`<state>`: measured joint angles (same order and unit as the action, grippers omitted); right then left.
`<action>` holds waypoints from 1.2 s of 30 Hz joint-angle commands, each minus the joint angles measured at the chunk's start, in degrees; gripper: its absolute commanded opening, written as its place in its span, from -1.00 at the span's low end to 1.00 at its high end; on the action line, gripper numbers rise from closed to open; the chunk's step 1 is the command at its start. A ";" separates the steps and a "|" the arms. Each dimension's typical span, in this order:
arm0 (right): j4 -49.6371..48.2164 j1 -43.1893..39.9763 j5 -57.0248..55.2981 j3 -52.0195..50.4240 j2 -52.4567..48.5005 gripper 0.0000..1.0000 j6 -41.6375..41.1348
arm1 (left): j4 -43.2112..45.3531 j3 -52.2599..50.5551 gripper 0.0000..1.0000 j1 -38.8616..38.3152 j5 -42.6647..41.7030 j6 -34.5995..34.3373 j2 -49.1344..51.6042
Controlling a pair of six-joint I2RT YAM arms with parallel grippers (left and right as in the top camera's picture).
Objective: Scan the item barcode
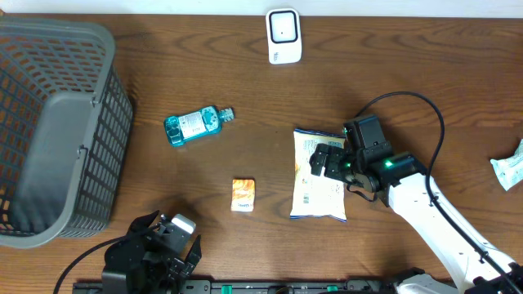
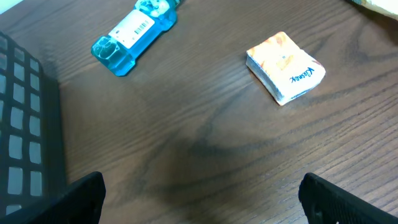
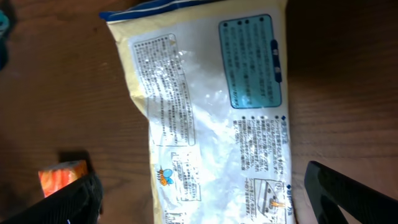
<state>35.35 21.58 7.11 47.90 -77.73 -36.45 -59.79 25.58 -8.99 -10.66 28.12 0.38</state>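
Grasp step, likely: right gripper (image 1: 324,160), jaws wide and empty, hangs over snack bag (image 1: 319,194) lying flat well apart from scanner (image 1: 283,36); left gripper (image 2: 208,205) idle, also wide, empty; next needs closing on bag, then presenting barcode to scanner.

Mock shop checkout: scanner (image 1: 283,36), mesh basket (image 1: 112,135), snack bag (image 1: 318,184).

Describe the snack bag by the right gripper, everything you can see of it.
The snack bag lies flat on the table, back side up. It is glossy, crinkled plastic, pale yellow and white, with blocks of black print, a teal panel and a blue edge at each end. The open right gripper is over the bag; whether it touches is unclear. Nothing else touches it.
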 commanded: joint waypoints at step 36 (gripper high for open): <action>-32.02 -9.92 13.14 -22.16 -8.20 0.98 -3.26 | -0.81 -0.15 0.99 0.24 0.59 0.55 0.00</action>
<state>5.15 11.86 12.56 26.63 -77.60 -40.66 -59.83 25.58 -8.99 -10.66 28.12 0.38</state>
